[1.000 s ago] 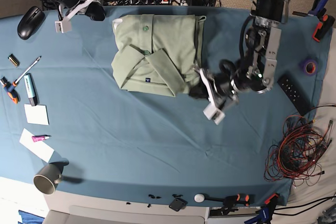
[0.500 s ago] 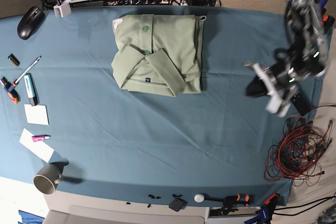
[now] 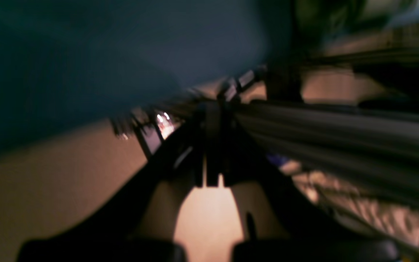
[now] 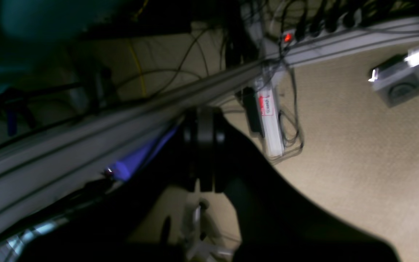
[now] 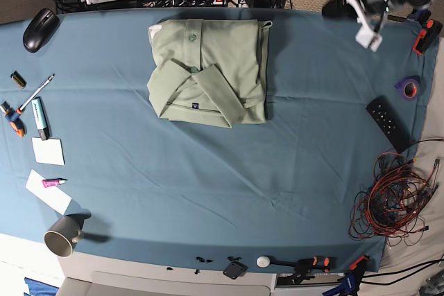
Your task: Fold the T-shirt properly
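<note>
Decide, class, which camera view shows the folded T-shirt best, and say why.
The base view: the T-shirt lies whole and sharp on the teal table cloth, folded, collar showing. The left wrist and right wrist views are blurred and aimed off the table, showing no recognisable shirt.

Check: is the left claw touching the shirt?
Apart. The base view shows the left claw at the table's far right edge, bare cloth between it and the shirt.

Counter, draped in teal cloth, is carrying a folded T-shirt at upper centre, mouse upper left, remote and cable tangle right.
</note>
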You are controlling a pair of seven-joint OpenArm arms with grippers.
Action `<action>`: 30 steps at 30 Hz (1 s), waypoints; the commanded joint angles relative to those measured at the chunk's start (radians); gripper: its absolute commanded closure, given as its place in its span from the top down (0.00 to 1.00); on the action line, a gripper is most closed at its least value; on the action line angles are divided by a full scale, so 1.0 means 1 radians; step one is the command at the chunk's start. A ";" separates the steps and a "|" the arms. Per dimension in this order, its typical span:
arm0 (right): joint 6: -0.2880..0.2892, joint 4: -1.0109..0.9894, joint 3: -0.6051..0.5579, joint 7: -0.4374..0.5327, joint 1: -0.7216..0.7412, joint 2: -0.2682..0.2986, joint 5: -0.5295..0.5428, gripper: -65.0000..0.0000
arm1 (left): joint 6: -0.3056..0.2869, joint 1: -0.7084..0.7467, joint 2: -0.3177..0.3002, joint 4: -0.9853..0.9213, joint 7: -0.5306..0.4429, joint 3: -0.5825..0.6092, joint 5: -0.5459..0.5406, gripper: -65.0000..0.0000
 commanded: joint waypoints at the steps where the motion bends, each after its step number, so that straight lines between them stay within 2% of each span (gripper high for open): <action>1: 0.003 -0.034 0.007 0.017 -0.012 0.029 0.011 0.00 | -0.017 0.027 -0.015 0.014 -0.009 -0.006 -0.035 0.00; 5: 0.003 -0.240 0.007 0.072 0.024 0.092 -0.003 0.00 | -0.021 0.097 -0.030 -0.007 -0.012 -0.006 -0.030 0.00; 8: 0.003 -0.388 0.007 0.099 0.082 0.130 -0.031 0.00 | -0.071 0.120 -0.029 -0.077 -0.021 -0.006 -0.030 0.00; 10: 0.003 -0.476 0.007 0.130 0.130 0.150 -0.090 0.00 | -0.086 0.120 -0.029 -0.157 -0.029 -0.006 -0.030 0.00; 13: 0.003 -0.598 0.008 0.269 0.200 0.159 -0.288 0.00 | -0.140 0.117 -0.033 -0.316 -0.076 -0.006 -0.030 0.00; 17: 0.003 -0.748 0.007 0.498 0.290 0.159 -0.594 0.00 | -0.140 0.097 -0.033 -0.586 -0.214 -0.006 -0.020 0.00; 19: 0.003 -0.817 0.007 0.591 0.333 0.160 -0.731 0.00 | -0.140 0.061 -0.032 -0.728 -0.306 -0.006 0.027 0.00; 22: 0.003 -0.918 -0.015 0.698 0.389 0.179 -0.846 0.00 | -0.140 -0.011 -0.027 -0.921 -0.391 -0.006 0.114 0.00; 24: -0.082 -0.977 -0.054 0.803 0.416 0.199 -0.902 0.00 | -0.140 -0.063 -0.022 -1.030 -0.443 -0.004 0.164 0.00; 27: -0.245 -1.043 -0.102 1.003 0.438 0.208 -1.020 0.00 | -0.140 -0.138 -0.022 -1.166 -0.591 0.035 0.291 0.00; 29: -0.326 -1.078 -0.113 1.060 0.450 0.203 -1.080 0.00 | -0.140 -0.186 -0.022 -1.231 -0.708 0.097 0.408 0.00; 30: -0.350 -1.091 -0.116 1.075 0.453 0.201 -1.081 0.00 | -0.105 -0.208 -0.021 -1.255 -0.771 0.138 0.463 0.00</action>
